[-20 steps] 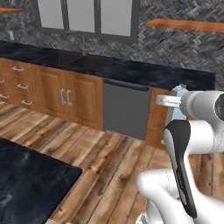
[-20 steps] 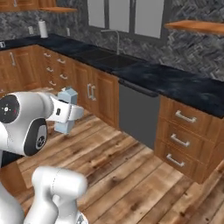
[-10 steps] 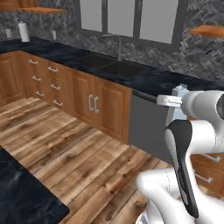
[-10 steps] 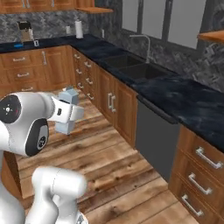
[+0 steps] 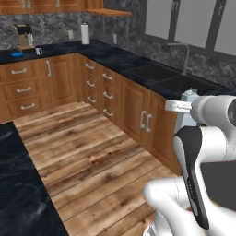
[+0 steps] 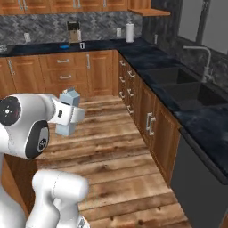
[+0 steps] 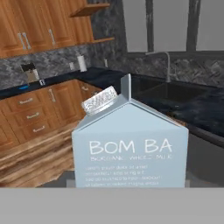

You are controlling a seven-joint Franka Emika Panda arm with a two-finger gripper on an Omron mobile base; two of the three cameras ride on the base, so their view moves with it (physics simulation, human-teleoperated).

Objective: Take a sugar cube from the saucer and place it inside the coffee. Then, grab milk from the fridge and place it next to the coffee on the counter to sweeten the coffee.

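A black marble-look counter (image 6: 147,58) tops wooden drawers above a plank floor (image 5: 83,152). The pale blue gabled milk carton (image 7: 131,146), printed "BOM BA", sits upright clamped in the claw (image 6: 67,116).

I am holding the milk (image 7: 131,144) upright in my gripper (image 6: 67,116), well apart from the counter (image 6: 133,51). Far along that counter, the coffee (image 6: 82,45) is sitting just right of the saucer (image 6: 65,46).
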